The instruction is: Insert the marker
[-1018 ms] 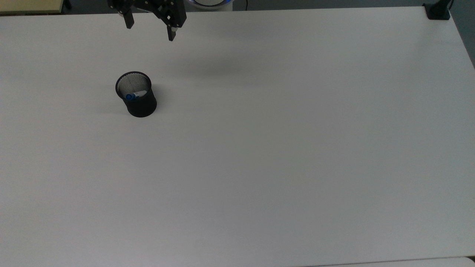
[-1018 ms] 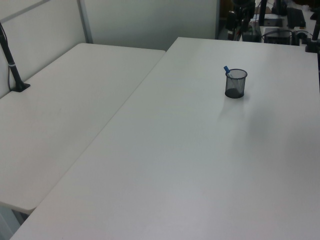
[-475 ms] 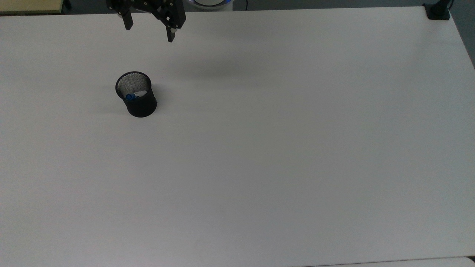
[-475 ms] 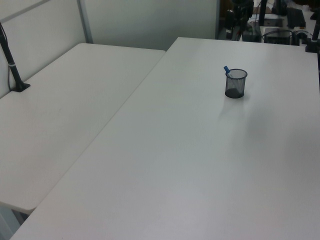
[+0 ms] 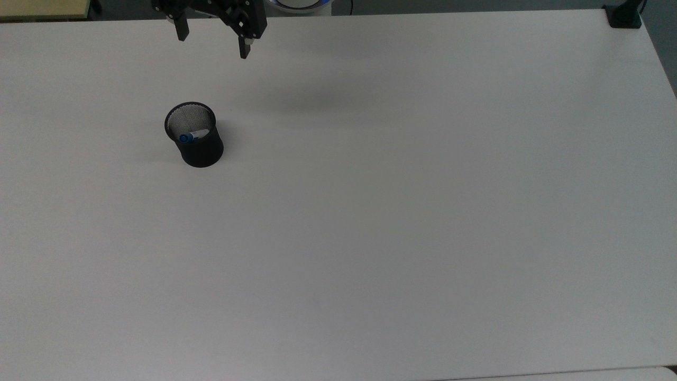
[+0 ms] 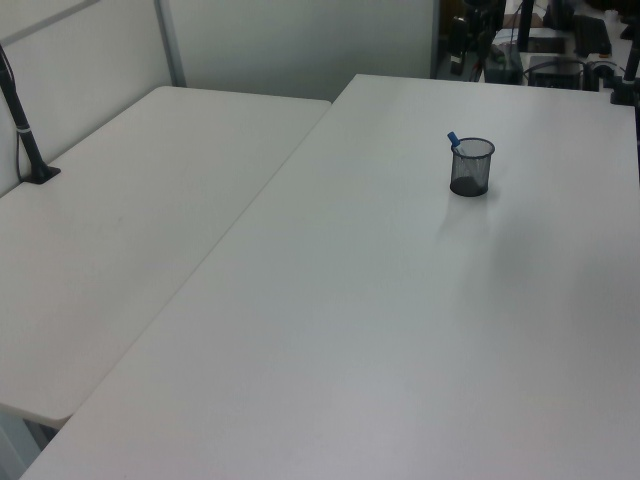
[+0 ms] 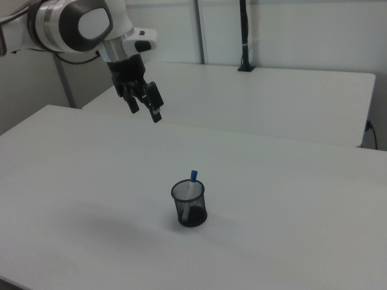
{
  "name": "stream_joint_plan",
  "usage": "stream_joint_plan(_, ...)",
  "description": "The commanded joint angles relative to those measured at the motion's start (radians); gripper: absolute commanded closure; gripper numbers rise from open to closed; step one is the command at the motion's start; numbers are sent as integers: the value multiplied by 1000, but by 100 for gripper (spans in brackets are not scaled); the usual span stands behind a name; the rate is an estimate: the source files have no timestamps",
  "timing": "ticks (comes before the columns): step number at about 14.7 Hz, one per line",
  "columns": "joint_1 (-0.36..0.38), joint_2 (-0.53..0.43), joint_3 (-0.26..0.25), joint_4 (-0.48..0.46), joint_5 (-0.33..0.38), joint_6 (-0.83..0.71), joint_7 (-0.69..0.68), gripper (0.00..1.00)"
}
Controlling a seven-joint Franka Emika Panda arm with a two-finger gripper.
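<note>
White counter (image 5: 423,211) bore the black mesh cup (image 5: 197,138) holding the marker (image 5: 186,137). Open, empty end effector (image 5: 213,39) hung well clear; a low pass could topple the cup.

Marker (image 7: 193,181) stands in cup (image 7: 190,209), seemingly leaning, on table (image 7: 290,199).

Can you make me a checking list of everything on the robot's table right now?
Surface: white table, bare apart from the cup.
Job's things: marker stands tilted inside the black mesh cup, blue end poking above the rim.
Clutter: nothing seen.
Grippers: gripper open, holding nothing, raised above the table, apart from the cup.
Cables: black post with a cable on the neighbouring table.
Surroundings: second white table alongside; pale walls.
</note>
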Motion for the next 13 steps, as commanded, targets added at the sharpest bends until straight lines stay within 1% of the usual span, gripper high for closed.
stream_joint_plan(1,42,-1,-20,9,-39,-11,2,0)
stream_joint_plan(4,42,2,-12,9,-40,-11,-1,0)
stream_joint_plan(13,42,0,-4,9,-22,-20,-137,0)
